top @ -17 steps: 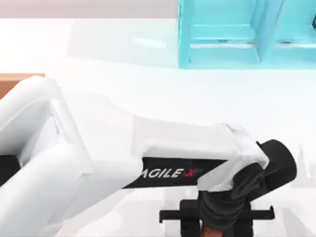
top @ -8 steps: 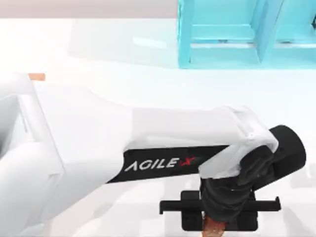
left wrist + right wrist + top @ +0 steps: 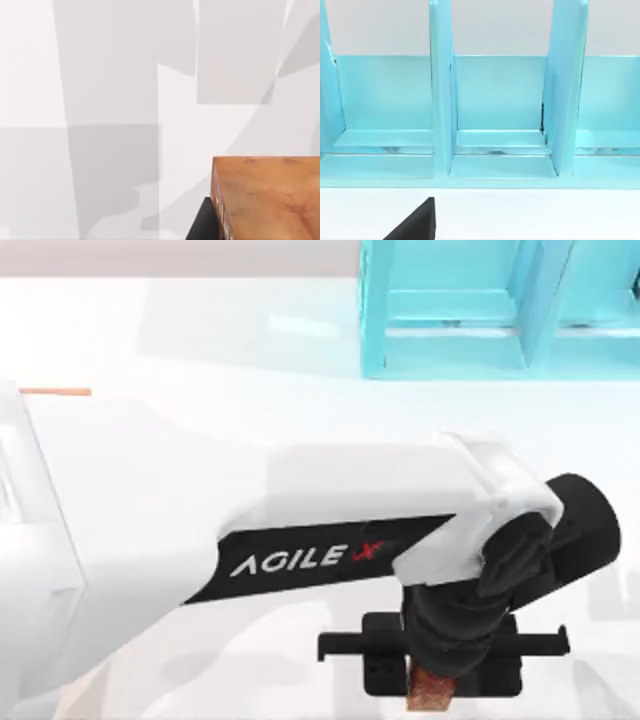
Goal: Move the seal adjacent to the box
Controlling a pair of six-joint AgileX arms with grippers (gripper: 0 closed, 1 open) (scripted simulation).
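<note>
My left arm reaches across the top view from the left, and its black gripper [image 3: 432, 682] hangs near the front edge, right of centre, shut on the seal [image 3: 431, 699]. The seal is a small reddish-brown mottled block poking out below the wrist. In the left wrist view the seal [image 3: 270, 200] sits close up beside a black finger [image 3: 202, 224], with the white table well below it. Of the box, a thin orange strip [image 3: 55, 392] shows at the far left behind my left arm. In the right wrist view a black fingertip [image 3: 415, 224] of my right gripper faces the shelf.
A turquoise shelf unit [image 3: 470, 310] with upright dividers stands at the back right of the white table [image 3: 200, 330]; it also appears in the right wrist view [image 3: 495, 115]. My left arm's white links cover much of the table's left and middle.
My left gripper has drawn back from the front edge with the seal, which now shows more below the wrist. The arm's upper link now covers most of the box.
</note>
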